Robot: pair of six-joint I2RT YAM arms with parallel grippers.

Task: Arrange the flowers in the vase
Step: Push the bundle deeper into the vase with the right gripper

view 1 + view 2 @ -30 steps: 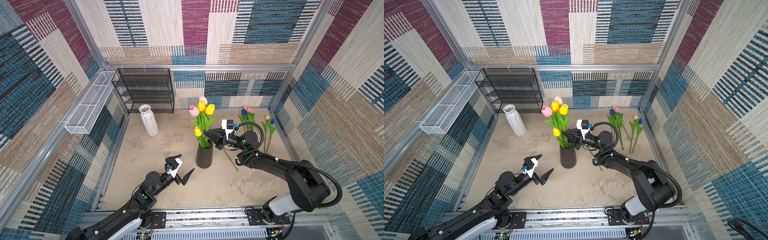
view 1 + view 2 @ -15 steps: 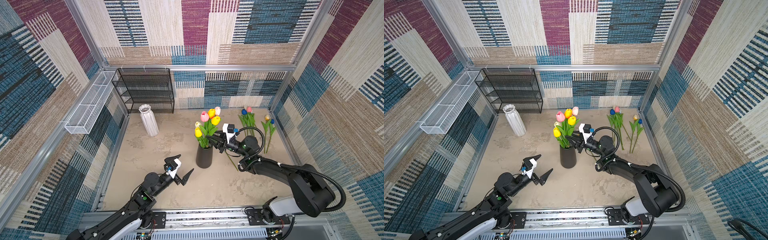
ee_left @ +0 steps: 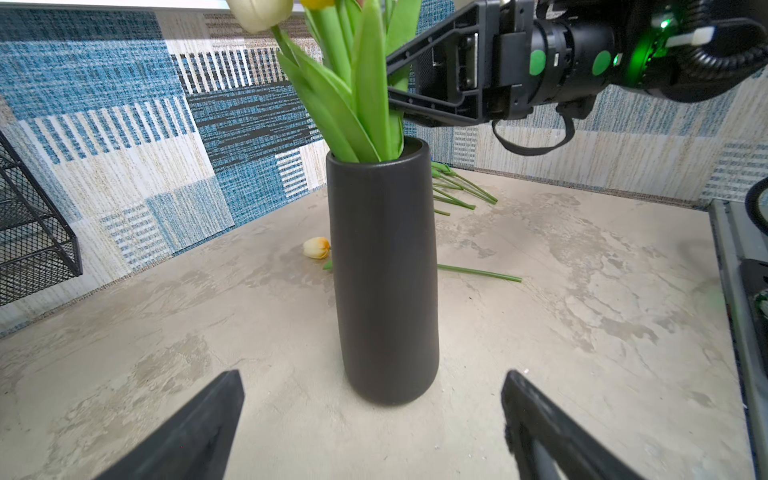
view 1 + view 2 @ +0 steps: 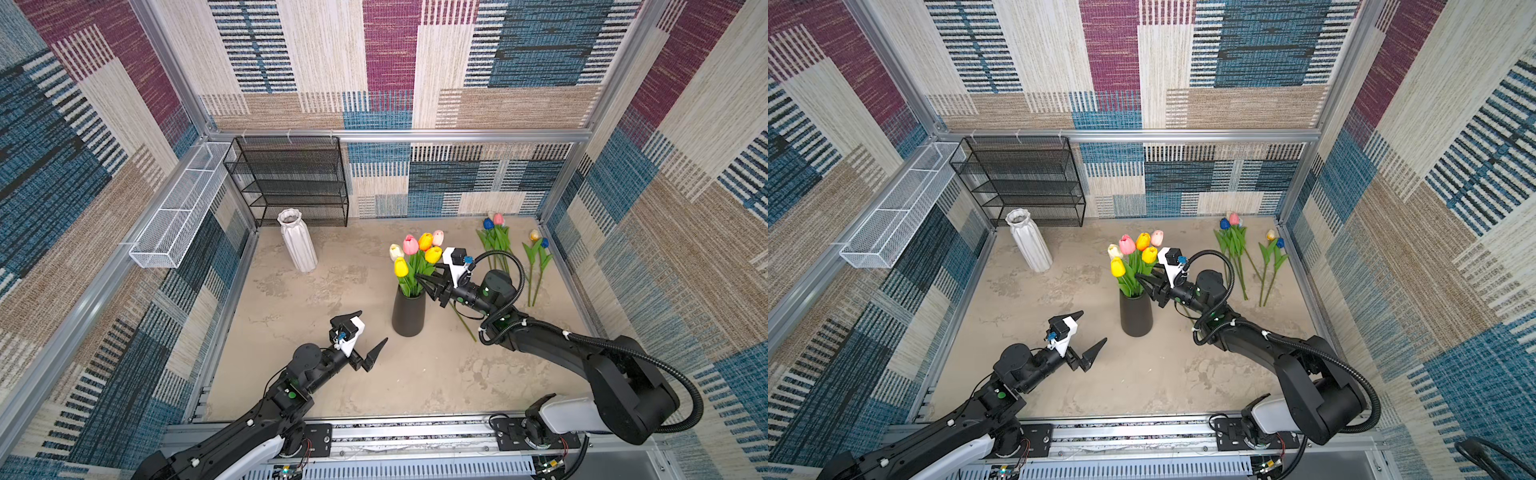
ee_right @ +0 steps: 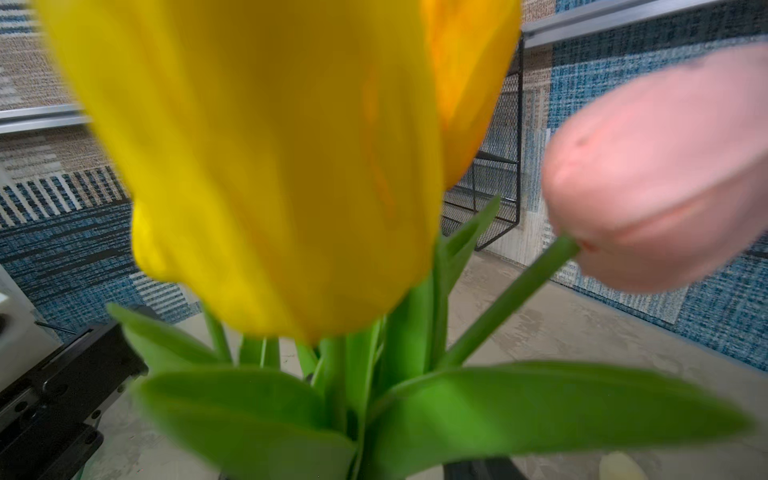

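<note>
Done: six tulips (image 4: 417, 255) in black vase (image 4: 408, 313), frame centre. Pending: loose flowers (image 4: 496, 243) lying flat at right, one stem (image 4: 464, 322) just right of vase. At stems above rim: right gripper (image 4: 428, 286), jaws parted, no clear hold. Lower centre: left gripper (image 4: 372, 326), jaws wide, empty.

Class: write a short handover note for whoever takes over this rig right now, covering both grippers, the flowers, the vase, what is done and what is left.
Left gripper: open, empty, low in front of the black vase.
Right gripper: fingers parted around the stems just above the vase mouth, not visibly clamping.
Done: six tulips stand in the black vase.
Left: a loose cluster and a pair lie near the back right corner; a single tulip lies beside the vase, under the right arm.
White vase: upright, back left, no flowers.
</note>
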